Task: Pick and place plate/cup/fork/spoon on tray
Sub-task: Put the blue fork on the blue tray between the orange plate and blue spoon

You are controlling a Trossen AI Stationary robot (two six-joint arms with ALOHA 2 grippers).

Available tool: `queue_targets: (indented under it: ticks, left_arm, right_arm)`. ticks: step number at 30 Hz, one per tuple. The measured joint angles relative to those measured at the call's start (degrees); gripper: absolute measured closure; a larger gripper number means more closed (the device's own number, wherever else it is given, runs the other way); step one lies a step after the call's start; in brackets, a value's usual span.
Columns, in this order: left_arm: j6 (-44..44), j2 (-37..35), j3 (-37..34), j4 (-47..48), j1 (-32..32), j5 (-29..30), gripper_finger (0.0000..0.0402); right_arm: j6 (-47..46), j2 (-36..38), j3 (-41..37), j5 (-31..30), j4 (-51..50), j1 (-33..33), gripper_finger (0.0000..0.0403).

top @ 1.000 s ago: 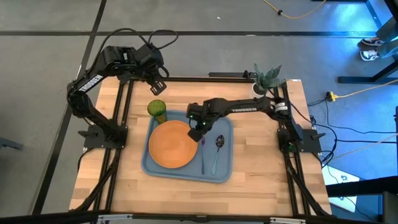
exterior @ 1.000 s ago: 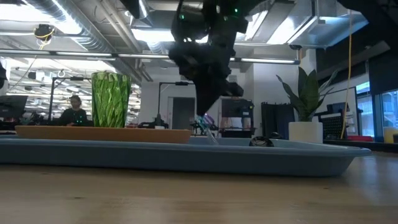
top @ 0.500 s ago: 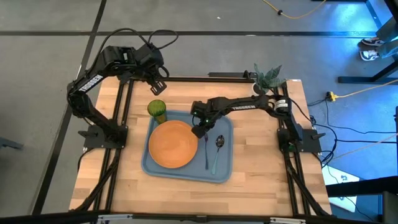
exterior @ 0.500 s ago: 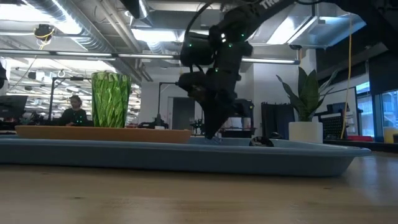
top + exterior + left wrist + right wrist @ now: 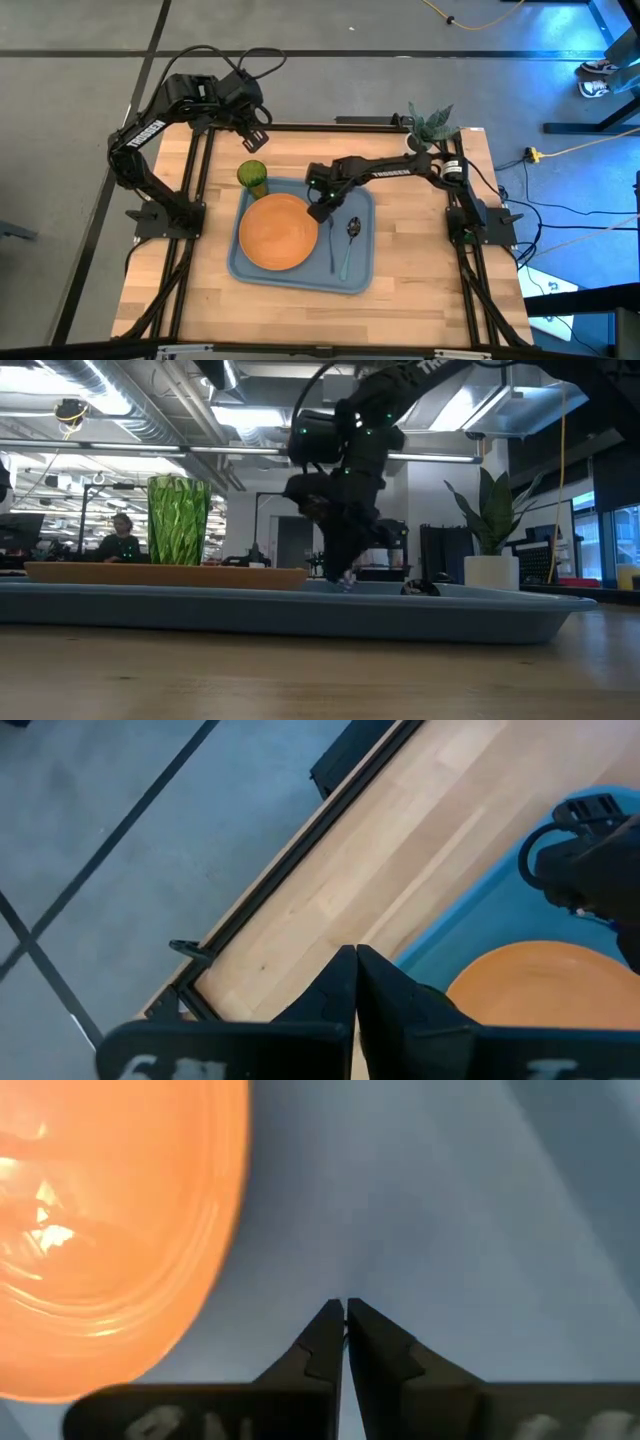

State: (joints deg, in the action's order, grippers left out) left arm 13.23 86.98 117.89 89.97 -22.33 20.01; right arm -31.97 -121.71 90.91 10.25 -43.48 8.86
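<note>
The blue-grey tray (image 5: 240, 265) lies on the wooden table. The orange plate (image 5: 278, 232) rests flat on the tray's left half, and the green cup (image 5: 252, 178) stands upright at its far left corner. The fork (image 5: 332, 250) and the spoon (image 5: 349, 245) lie side by side on the tray's right half, running near to far. My right gripper (image 5: 320, 213) is low over the tray, just right of the plate, just opening over the fork's far end. My left gripper (image 5: 255, 125) hangs shut, high over the table's far left corner. My right gripper has let go of the fork's far end (image 5: 347, 583), the purple handle, and its two fingers are just opening, with only a thin slit between them (image 5: 346, 1312). The fingers come from above, slanting steeply down. The fork lies flat on the tray floor, stretching from the fingertips toward the table's near edge.
A potted plant (image 5: 430, 125) stands at the table's far right corner. Bare wood (image 5: 430, 270) shows right of the tray and along the near edge. In the low view a person (image 5: 120, 540) sits far off in the room.
My right gripper has come down onto the tray, drifting slightly right, with the fork. The fork hung slanting below the fingers, and now lies flat on the tray beside the spoon. Over the last half second the gripper has moved only a little.
</note>
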Motion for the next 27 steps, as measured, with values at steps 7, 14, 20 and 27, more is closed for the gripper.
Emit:
queue_targets:
  ticks: [7,14,20,27]
  left_arm:
    - [1.45,0.00,0.00,0.00,0.00,0.00,0.0401]
    - [1.71,0.00,0.00,0.00,0.00,0.00,0.0401]
    - [1.82,0.00,0.00,0.00,0.00,0.00,0.0401]
    - [1.86,0.00,0.00,0.00,0.00,0.00,0.0401]
  right_arm:
    - [1.19,-0.01,1.94,-0.22,-1.24,0.02,0.0380]
    - [2.12,-0.02,1.45,-0.16,-4.49,0.02,0.0380]
    - [4.22,-0.11,0.66,0.02,-4.72,0.02,0.0391]
    - [5.62,-0.11,0.66,-0.07,-3.93,0.02,0.0385]
